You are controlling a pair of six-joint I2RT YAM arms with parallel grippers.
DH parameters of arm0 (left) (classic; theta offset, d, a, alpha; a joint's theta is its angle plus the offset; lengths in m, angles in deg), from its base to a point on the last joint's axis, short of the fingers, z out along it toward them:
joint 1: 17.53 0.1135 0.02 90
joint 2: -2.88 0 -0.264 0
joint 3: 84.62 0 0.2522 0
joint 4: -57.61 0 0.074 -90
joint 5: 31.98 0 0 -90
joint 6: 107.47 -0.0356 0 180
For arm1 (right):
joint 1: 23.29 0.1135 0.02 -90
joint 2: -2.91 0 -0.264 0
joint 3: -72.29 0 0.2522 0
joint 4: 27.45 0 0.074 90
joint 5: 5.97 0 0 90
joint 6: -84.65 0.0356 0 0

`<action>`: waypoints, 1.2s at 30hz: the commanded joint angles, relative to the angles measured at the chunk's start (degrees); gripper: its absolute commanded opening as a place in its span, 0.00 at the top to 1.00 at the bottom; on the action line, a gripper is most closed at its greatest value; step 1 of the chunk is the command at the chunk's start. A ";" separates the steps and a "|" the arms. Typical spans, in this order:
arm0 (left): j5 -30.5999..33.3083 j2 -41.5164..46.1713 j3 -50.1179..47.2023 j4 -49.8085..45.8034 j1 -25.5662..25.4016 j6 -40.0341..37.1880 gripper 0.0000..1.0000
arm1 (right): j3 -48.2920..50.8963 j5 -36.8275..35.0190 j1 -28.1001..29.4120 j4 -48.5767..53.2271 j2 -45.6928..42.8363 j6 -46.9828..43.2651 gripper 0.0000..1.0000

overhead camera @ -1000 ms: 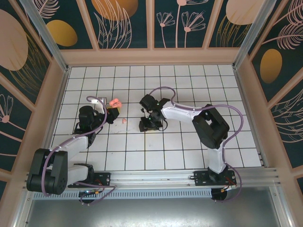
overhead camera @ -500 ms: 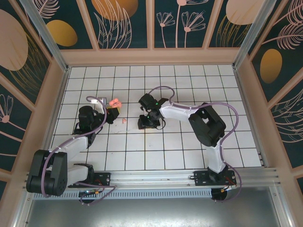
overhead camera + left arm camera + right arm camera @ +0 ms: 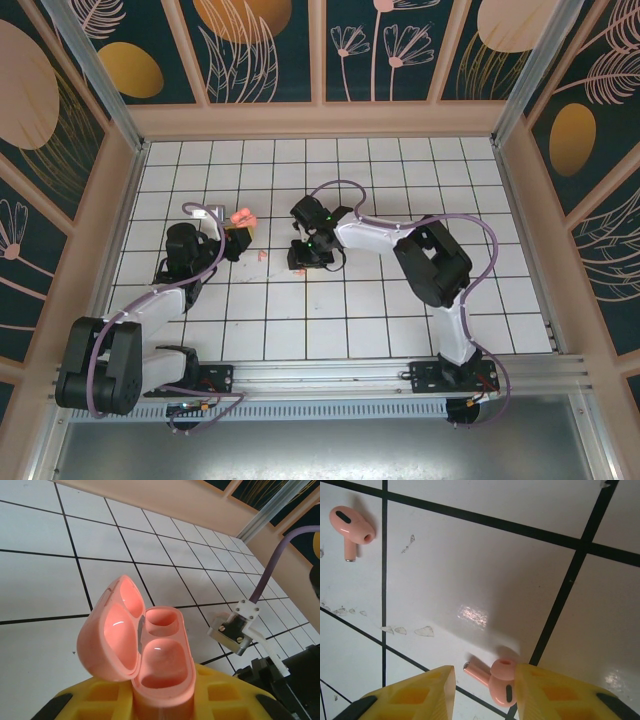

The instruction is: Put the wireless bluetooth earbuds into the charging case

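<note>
Grabbing an earbud (image 3: pixel 499 682): your right end effector (image 3: pixel 484 676) straddles it narrowly, seemingly unclamped; close, then carry to the open charging case (image 3: pixel 150 650) your left end effector (image 3: pixel 160 702) grips.

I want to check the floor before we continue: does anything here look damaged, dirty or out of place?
Yes: pale flaky specks lie scattered on the white tiled floor, below one small pale-pink plastic earbud in the right wrist view. They look like chipped coating or dried residue, though what they are cannot be told. Nothing else stands out.

Glossy pink plastic charging case (image 3: pixel 160 662), smooth plastic earbuds (image 3: pixel 353 528); glossy white tiles (image 3: pixel 470 555)
</note>
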 commanded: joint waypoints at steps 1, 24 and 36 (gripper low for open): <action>-0.65 0.79 1.35 0.23 0.43 -0.79 0.78 | -2.02 1.23 -0.31 -1.91 1.01 -0.56 0.64; 0.28 1.31 1.44 -0.41 0.37 -0.60 0.79 | -8.59 -2.62 1.71 4.87 0.65 -3.08 0.62; 2.36 0.13 2.58 -3.37 0.39 -0.09 0.79 | -14.93 -3.49 3.27 9.28 7.47 -5.89 0.63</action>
